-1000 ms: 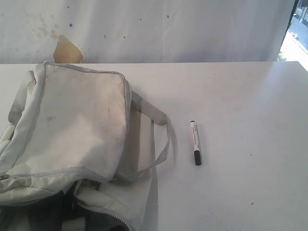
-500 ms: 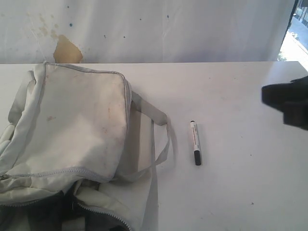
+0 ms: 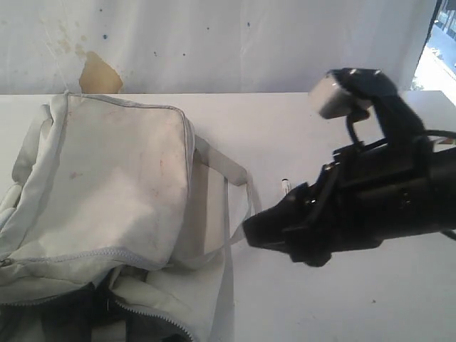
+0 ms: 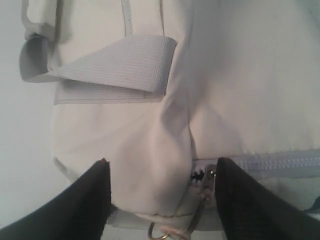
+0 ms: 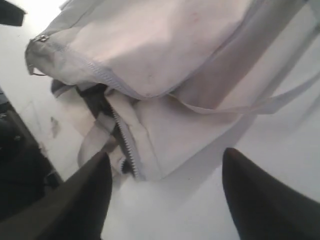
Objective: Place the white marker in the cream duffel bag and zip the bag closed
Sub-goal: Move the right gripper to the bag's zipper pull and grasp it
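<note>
The cream duffel bag lies on the left of the white table, its zipper open over dark lining. My right gripper hovers over the white marker, of which only one end shows; the right wrist view does not show it. The right gripper is open, with nothing between its fingers. My left gripper is out of the exterior view. It stands open astride the bag's end, next to the zipper pull and its ring.
A grey webbing handle trails from the bag onto the table toward the marker. A folded strap lies across the bag's end. The table's far edge meets a stained white wall.
My right arm has come in from the right edge and swung left over the marker, hiding most of it. The bag and marker have not moved.
</note>
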Controlling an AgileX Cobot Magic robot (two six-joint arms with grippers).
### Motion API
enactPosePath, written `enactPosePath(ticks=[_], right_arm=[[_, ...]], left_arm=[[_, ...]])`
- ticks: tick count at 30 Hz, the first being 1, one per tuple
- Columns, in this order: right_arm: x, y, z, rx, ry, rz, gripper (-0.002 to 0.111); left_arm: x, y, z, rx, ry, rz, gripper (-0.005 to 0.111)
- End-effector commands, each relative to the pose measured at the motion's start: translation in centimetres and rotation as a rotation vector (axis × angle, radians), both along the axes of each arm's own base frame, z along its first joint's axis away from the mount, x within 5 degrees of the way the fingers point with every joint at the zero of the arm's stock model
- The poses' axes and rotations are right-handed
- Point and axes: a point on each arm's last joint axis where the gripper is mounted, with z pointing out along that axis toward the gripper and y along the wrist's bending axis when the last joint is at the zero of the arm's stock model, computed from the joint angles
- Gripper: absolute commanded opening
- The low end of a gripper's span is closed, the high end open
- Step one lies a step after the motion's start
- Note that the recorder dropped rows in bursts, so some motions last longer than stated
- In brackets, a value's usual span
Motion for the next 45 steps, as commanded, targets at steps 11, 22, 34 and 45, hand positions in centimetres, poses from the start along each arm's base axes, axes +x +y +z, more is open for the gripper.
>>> enactPosePath(ticks=[11, 22, 34, 45], right_arm=[[-1.0, 8.7, -1.5, 0.123, 0.079, 0.14, 0.061], [-3.4, 14.8, -3.0, 0.108, 0.01, 0.181, 0.068], [-4.7, 20.8, -5.1, 0.144, 0.095, 0.09, 0.068], [-4.3, 24.6, -6.2, 0.171, 0.211, 0.044, 0.068]], left_arm=[[2.0, -0.2, -1.3, -0.041, 0.063, 0.031, 0.064], [2.4, 1.6, -0.3, -0.049, 0.082, 0.077, 0.051], [2.0, 2.1, -0.3, 0.006, 0.105, 0.029, 0.069], [2.2, 2.5, -0.4, 0.058, 0.09, 0.032, 0.069]])
